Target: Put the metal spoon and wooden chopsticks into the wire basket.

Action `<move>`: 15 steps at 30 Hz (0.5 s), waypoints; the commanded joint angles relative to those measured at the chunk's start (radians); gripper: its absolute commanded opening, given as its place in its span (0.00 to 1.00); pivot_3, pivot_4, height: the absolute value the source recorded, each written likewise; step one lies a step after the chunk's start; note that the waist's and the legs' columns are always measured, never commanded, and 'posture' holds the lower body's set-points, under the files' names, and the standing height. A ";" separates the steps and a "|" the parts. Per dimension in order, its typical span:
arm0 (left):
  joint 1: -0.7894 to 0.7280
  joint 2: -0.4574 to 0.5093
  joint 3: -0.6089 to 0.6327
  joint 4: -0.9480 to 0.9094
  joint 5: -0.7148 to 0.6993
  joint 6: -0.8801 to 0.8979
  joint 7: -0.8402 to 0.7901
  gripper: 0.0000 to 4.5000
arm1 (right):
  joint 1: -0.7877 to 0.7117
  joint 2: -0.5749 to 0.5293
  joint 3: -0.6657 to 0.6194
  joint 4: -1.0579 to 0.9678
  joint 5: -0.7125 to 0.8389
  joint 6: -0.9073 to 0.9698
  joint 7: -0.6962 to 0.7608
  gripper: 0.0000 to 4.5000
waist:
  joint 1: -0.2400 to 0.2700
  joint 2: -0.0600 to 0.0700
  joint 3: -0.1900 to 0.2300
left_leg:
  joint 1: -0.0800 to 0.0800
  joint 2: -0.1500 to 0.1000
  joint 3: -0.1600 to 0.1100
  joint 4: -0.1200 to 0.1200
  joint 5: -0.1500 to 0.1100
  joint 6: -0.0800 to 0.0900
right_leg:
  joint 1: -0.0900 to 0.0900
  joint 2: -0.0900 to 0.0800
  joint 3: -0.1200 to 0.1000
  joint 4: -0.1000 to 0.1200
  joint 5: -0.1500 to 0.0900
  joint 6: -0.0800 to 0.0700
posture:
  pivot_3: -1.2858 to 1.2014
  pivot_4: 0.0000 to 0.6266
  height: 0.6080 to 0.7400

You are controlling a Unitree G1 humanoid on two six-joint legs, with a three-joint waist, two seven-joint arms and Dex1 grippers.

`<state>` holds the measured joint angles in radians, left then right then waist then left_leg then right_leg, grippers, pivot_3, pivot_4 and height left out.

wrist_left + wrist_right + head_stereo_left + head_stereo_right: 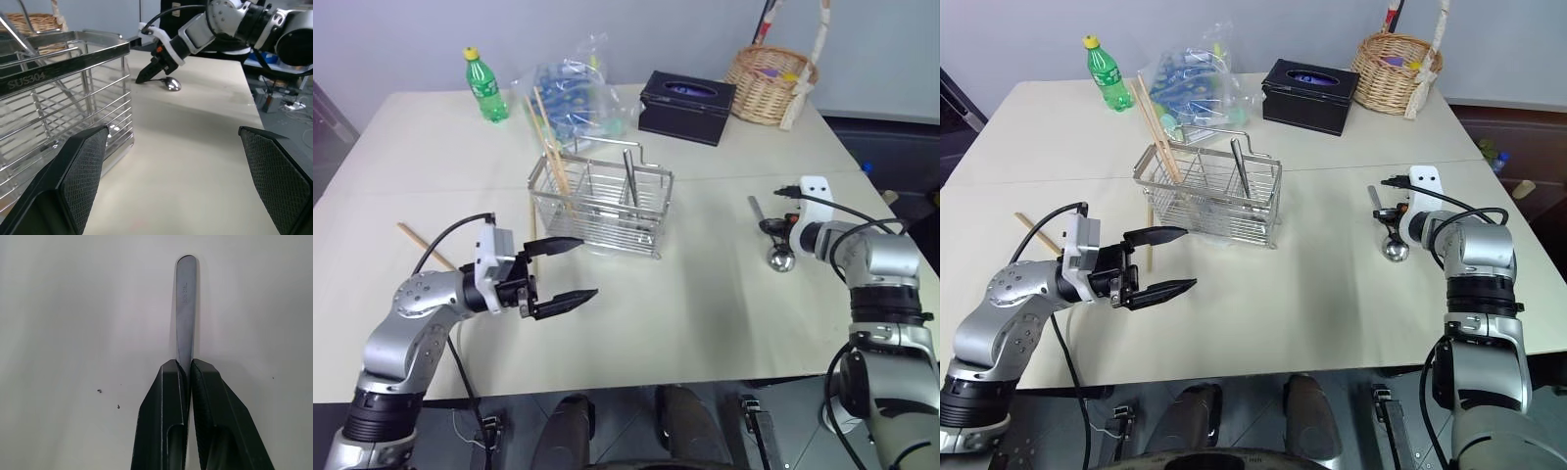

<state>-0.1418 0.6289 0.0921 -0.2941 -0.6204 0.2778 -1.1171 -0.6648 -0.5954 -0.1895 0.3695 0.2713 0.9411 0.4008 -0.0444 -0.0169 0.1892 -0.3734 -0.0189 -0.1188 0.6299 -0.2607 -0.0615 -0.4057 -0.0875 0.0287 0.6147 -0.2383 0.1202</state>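
The wire basket (pixel 602 206) stands mid-table with wooden chopsticks (pixel 548 147) leaning out of its left compartment and a metal utensil handle (pixel 628 176) upright in the middle. One loose chopstick (pixel 426 245) lies at the table's left, another (pixel 1148 240) by the basket's left end. The metal spoon (pixel 781 260) lies on the table at the right. My right gripper (pixel 188 364) is shut on the spoon's handle (pixel 185 308). In front of the basket's left corner, my left gripper (pixel 568 269) hovers open and holds nothing.
Along the far edge of the table stand a green bottle (pixel 486 86), a crumpled plastic bag (pixel 573 93), a black tissue box (pixel 687 106) and a woven wicker basket (pixel 771 83). A cable trails from my left wrist.
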 commanded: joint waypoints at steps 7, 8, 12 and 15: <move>0.000 -0.001 0.047 -0.025 -0.030 0.003 0.040 1.00 | -0.028 0.012 -0.029 -0.257 -0.051 -0.146 -0.130 0.00 | 0.000 0.004 0.003 | -0.002 0.000 0.000 -0.002 0.000 0.000 | -0.003 0.000 0.000 0.001 0.000 0.001 | 0.52 0.24 1.00; 0.004 0.001 0.056 -0.029 -0.041 0.012 0.046 1.00 | -0.041 0.014 -0.033 -0.293 -0.047 -0.130 -0.138 0.00 | 0.000 0.005 0.003 | -0.002 0.000 0.000 -0.002 0.000 0.000 | -0.004 0.000 0.000 0.001 0.000 0.001 | 0.52 0.24 1.00; 0.016 0.012 0.096 -0.035 -0.076 0.040 0.067 1.00 | -0.100 0.027 -0.057 -0.404 -0.029 -0.079 -0.173 0.00 | 0.002 0.005 0.003 | -0.003 0.000 0.000 -0.003 0.000 0.000 | -0.005 0.000 0.000 0.001 0.000 0.000 | 0.52 0.24 1.00; 0.019 0.023 0.138 -0.031 -0.095 0.057 0.084 1.00 | -0.150 0.049 -0.048 -0.472 -0.023 -0.130 -0.180 0.00 | 0.002 0.005 0.003 | -0.003 0.000 0.000 -0.002 0.000 0.000 | -0.005 0.000 0.000 0.001 0.000 0.000 | 0.52 0.24 1.00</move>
<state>-0.1226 0.6330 0.1823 -0.2992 -0.6869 0.3269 -1.0440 -0.7685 -0.5607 -0.2145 -0.0229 0.2341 0.8618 0.2291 -0.0420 -0.0119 0.1921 -0.3761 -0.0190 -0.1189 0.6275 -0.2608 -0.0613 -0.4104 -0.0877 0.0288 0.6159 -0.2380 0.1206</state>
